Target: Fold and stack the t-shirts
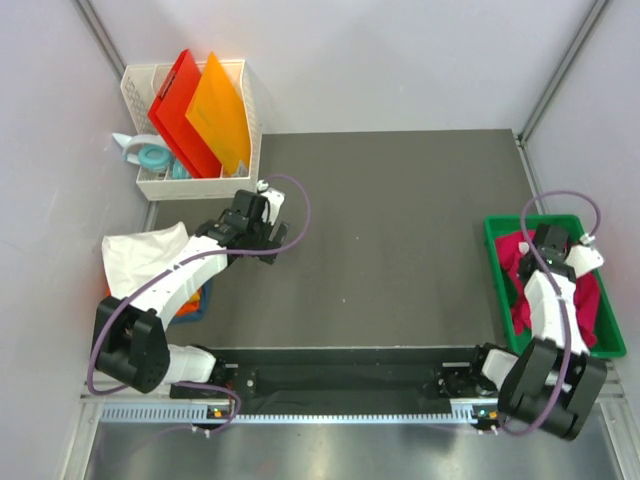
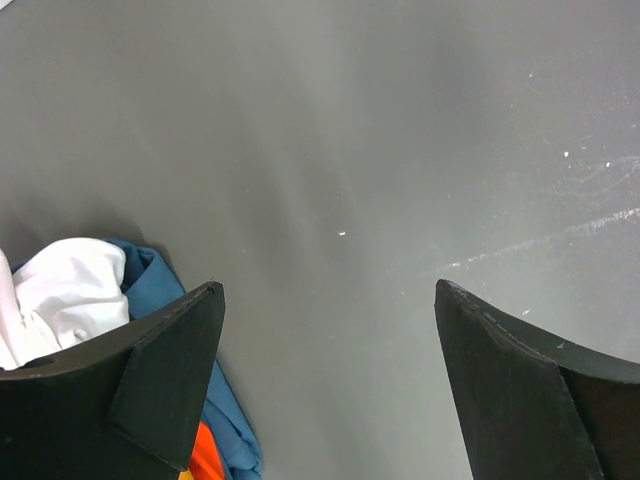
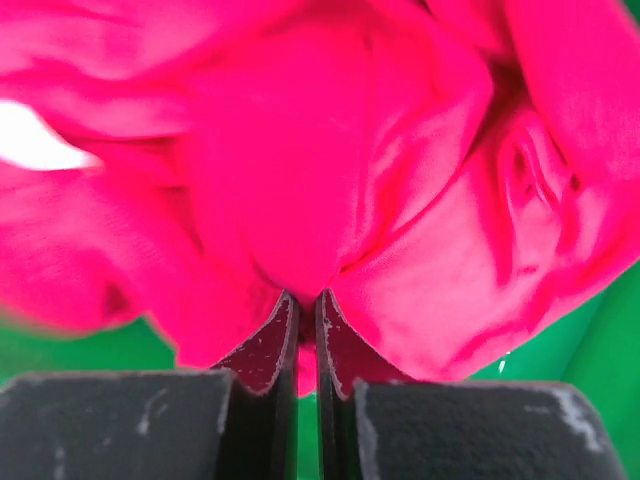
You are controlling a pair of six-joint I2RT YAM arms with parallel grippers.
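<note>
From above, the right arm (image 1: 548, 300) covers much of the pink shirt (image 1: 592, 300); close up it blurs (cut off at top and sides). A left finger (image 2: 140, 380) hides most of the orange shirt (image 2: 205, 455)

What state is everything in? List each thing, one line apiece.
Pink shirt: crumpled in the green bin.
White shirt: folded, lying on the blue shirt.
Blue shirt: under the white one.
Orange shirt: tucked against the blue one, mostly hidden.
Left pincer: open, empty.
Right pincer: shut on the pink shirt.
Red board, orange board: leaning in the basket.
</note>
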